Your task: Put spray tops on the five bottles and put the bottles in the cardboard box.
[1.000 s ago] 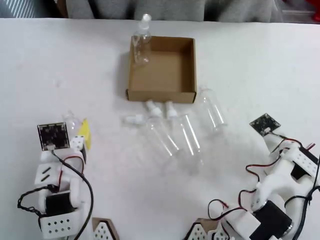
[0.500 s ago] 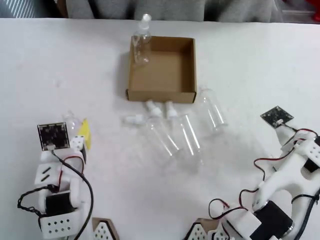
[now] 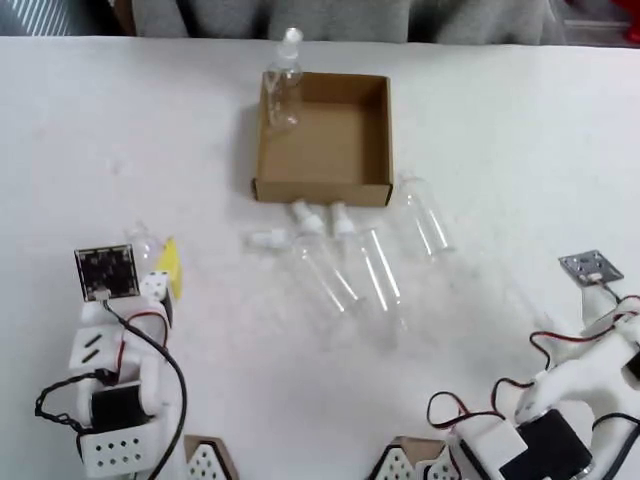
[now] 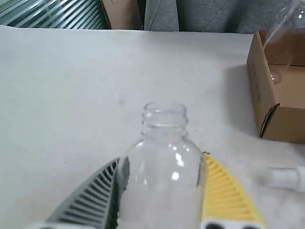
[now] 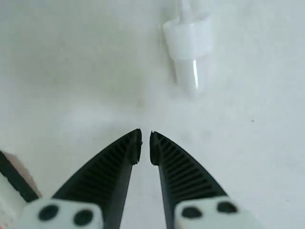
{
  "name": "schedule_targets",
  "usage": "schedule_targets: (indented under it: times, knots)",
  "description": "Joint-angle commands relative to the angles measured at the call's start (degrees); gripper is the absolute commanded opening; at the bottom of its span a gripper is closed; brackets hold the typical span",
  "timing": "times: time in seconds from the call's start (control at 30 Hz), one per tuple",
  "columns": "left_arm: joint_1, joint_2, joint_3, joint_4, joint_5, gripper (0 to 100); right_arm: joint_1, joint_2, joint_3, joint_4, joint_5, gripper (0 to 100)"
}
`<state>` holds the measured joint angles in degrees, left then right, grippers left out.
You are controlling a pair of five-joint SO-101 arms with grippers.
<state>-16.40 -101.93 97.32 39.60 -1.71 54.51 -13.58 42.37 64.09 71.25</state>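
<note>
My left gripper [image 4: 164,167] is shut on a clear bottle [image 4: 164,157] with an open neck, held near the table's front left [image 3: 145,243]. My right gripper [image 5: 145,141] hangs shut over bare table, with a loose white spray top [image 5: 189,43] lying just beyond its tips. The cardboard box [image 3: 325,185] sits at the back centre, and one capped bottle [image 3: 283,90] leans in its left corner. In front of the box lie two capped bottles [image 3: 322,262] [image 3: 372,262], an uncapped bottle [image 3: 427,222] and another spray top [image 3: 265,238].
The right arm [image 3: 590,350] is at the table's front right corner, its red and black wires looping beside it. The left arm's base [image 3: 115,420] stands at the front left. A wide bare stretch of white table lies between the two arms.
The right arm has swung to the right, away from the lying bottles toward the table's right edge. The left arm and its bottle have kept still.
</note>
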Motion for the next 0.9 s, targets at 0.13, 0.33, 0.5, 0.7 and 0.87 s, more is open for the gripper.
schedule_targets:
  times: [0.13,0.33,0.5,0.7,0.87]
  knots:
    - [0.7,-1.5,-0.2,0.2,-0.5,11,-0.1,0.6,3.8,-15.1,-12.4,1.6]
    - [0.6,-1.5,-0.2,0.3,-0.5,11,-2.7,5.2,3.3,-17.8,-16.0,1.6]
    - [0.6,-1.5,-0.2,0.3,-0.5,11,-2.9,9.9,-2.0,-17.8,-20.5,1.6]
    - [0.6,-1.5,-0.2,0.3,-0.5,11,-2.9,13.0,-9.4,-17.7,-24.7,1.6]
    - [0.6,-1.5,-0.2,0.3,-0.5,11,-5.4,15.3,-12.8,-17.7,-26.9,1.6]
